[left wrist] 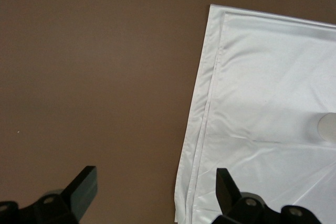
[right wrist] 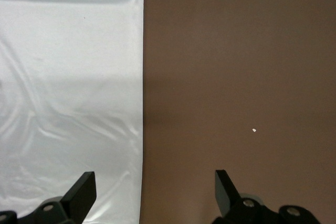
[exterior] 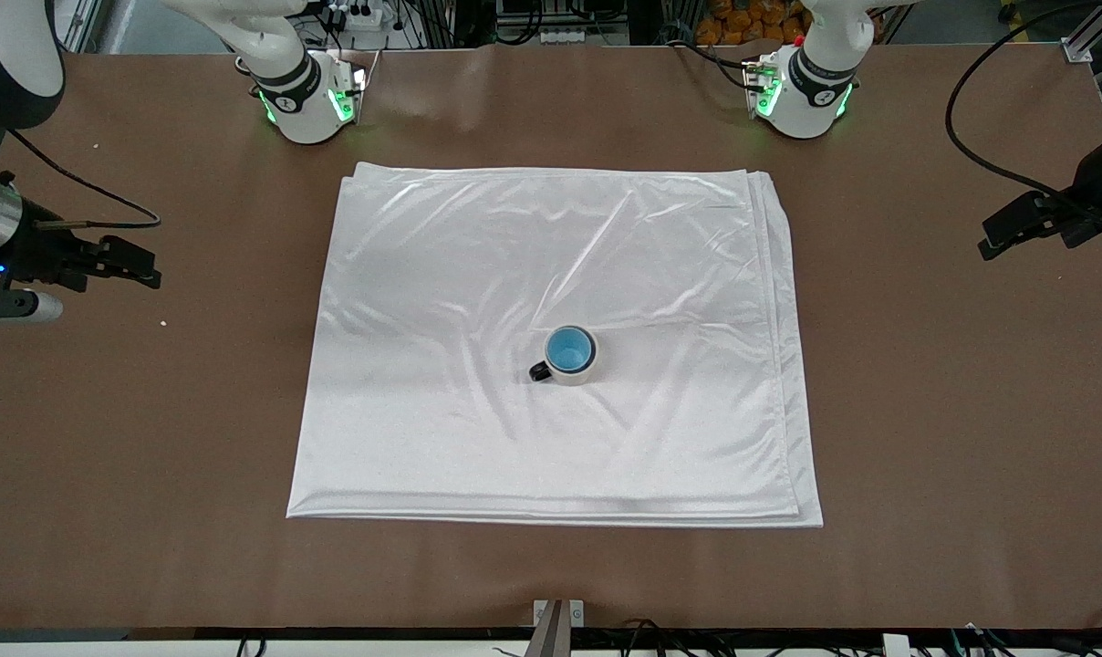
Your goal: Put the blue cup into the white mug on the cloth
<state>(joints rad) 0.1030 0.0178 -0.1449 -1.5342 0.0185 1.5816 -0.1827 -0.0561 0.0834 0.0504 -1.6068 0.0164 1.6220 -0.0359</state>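
The blue cup [exterior: 569,349] sits inside the white mug [exterior: 573,358] on the cloth [exterior: 478,274], only its rim and inside showing; the left pincer [exterior: 991,245] and right pincer [exterior: 152,271] hover spread and empty over bare worktop [exterior: 150,411] at opposite ends.

We see only the bright inside of the blue cup [exterior: 569,349]; its outer wall is hidden within the white mug [exterior: 580,372]. Left wrist view: mug [left wrist: 327,127] cut off at the edge, cup unseen. Cloth [right wrist: 68,103] runs off frame.
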